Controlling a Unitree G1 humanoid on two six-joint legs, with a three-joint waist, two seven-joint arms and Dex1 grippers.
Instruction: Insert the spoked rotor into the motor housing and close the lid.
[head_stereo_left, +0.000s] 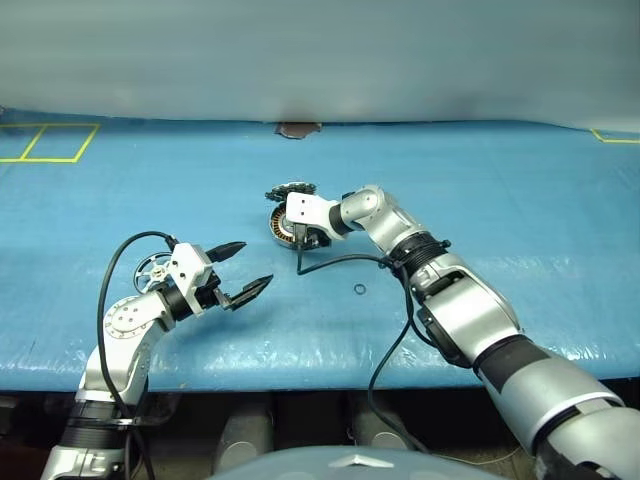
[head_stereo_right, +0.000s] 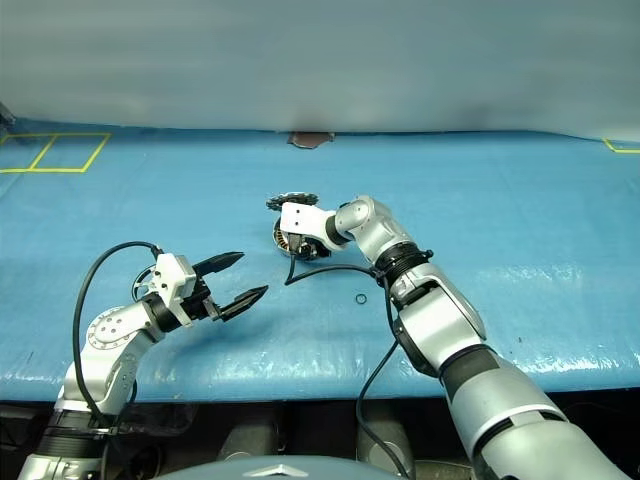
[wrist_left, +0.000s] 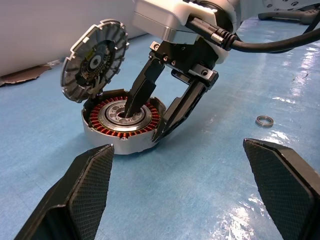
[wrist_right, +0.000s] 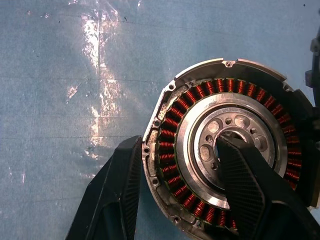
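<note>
Black fingers (wrist_left: 142, 90) straddling motor housing (wrist_left: 122, 131) wall

Head stereo pair: high, looking forward and down, far from the motor housing (head_stereo_left: 285, 228). Left wrist camera: low, near, side-on to the housing. Right wrist camera: very close above it, probably steeply down. All four views share the housing.

Blue-covered desk (head_stereo_left: 520, 230) against a plain grey wall (head_stereo_left: 320, 50).
Yellow tape squares (head_stereo_left: 45, 143) mark the far corners; light glares off the shiny blue sheet.
</note>
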